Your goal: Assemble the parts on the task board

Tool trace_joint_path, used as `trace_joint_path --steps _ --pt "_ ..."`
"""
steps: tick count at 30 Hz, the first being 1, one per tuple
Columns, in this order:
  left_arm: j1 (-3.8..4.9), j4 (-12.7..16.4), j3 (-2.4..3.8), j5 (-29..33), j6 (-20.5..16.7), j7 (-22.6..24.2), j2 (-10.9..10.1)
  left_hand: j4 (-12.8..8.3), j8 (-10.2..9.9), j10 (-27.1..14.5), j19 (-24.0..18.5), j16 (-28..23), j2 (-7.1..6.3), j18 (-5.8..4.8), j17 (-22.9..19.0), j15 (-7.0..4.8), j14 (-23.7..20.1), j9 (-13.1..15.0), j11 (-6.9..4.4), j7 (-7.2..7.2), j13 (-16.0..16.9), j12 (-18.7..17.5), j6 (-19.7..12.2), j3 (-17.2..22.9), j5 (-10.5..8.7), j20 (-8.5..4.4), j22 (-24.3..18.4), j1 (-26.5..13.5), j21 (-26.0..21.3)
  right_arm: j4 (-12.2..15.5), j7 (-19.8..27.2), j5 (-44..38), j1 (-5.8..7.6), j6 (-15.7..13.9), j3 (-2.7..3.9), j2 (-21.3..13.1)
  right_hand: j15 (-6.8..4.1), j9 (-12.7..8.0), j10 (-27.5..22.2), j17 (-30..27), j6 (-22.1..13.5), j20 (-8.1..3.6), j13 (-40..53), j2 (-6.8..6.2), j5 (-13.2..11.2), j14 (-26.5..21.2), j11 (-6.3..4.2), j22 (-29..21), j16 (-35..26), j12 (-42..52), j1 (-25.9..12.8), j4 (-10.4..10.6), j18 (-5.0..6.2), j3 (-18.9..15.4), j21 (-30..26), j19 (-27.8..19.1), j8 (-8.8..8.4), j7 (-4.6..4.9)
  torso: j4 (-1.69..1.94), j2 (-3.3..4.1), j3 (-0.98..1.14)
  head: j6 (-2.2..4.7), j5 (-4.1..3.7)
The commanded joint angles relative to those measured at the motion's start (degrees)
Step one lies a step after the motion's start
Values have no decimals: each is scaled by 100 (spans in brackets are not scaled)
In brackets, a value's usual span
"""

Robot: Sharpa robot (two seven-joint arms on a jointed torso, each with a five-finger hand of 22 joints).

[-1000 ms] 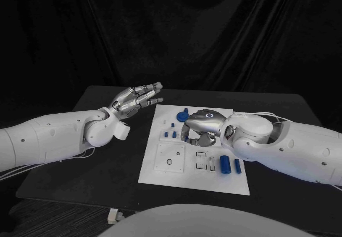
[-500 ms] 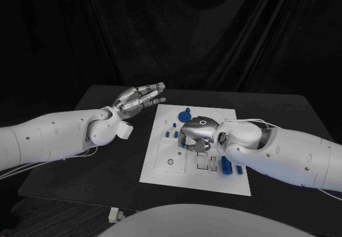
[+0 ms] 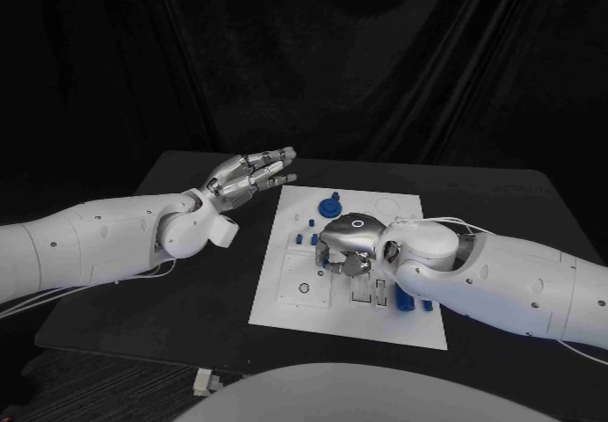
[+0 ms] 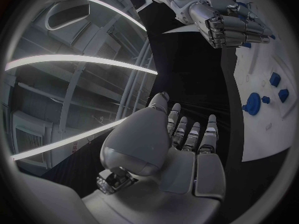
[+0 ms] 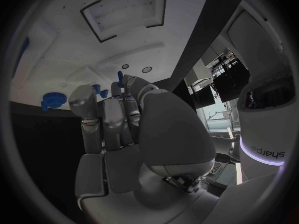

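The white task board [image 3: 367, 323] lies in the middle of the black table. My right hand [image 3: 344, 246] hangs low over the board's middle, fingers curled down. A thin blue peg [image 5: 120, 78] sticks out between its thumb and fingertips [image 5: 116, 90]. A blue gear [image 3: 329, 207] and small blue pegs [image 3: 301, 237] sit on the board's far left part; the gear [image 5: 53, 99] also shows in the right wrist view. Blue cylinders [image 3: 404, 303] lie by the right wrist, partly hidden. My left hand [image 3: 249, 172] is raised off the board's far left corner, flat, fingers apart, holding nothing.
A square white panel with a round hole [image 3: 303, 287] and two rectangular slots [image 3: 365, 294] mark the board's near half. Bare black table [image 3: 190, 290] stretches to the left under my left arm. My right forearm [image 3: 507, 281] covers the board's right edge.
My right hand has slid from the board's far middle toward me and slightly left, dropping lower over the slots. The left hand has stayed where it was.
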Motion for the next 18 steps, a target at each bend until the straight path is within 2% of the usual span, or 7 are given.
trace_joint_path --steps 1,6,18 --pt "-16 -11 5 35 113 164 15 -25 32 16 16 9 3 69 -3 -9 9 2 25 0 -1 -2 28 8 21 -3 -12 40 27 -17 -95 -60 -36 25 4 21 10 -10 214 6 5 -26 3 -3 -16 29 -181 591 -33 17 -26 22 60 -9 -35 -22 -18 9 2 -1 -1 1 15" --pt "-30 -29 5 34 129 132 21 -25 32 16 16 9 3 69 -3 -9 9 2 25 0 -1 -2 28 8 21 -3 -12 40 27 -24 -96 -60 -70 31 4 40 10 -10 217 12 7 -26 3 -3 -17 32 -182 593 -30 16 -25 22 58 -9 -27 -18 -18 8 2 1 -1 1 38" --pt "-57 -69 5 34 159 116 39 -24 27 6 13 8 3 67 -3 8 7 -2 35 9 -4 -17 11 9 11 4 -22 40 25 -73 -108 -60 -141 22 4 116 10 -12 224 17 10 -26 3 -6 -18 36 -183 593 -29 13 -24 21 58 -11 -25 -15 -20 7 2 -3 -1 1 35"
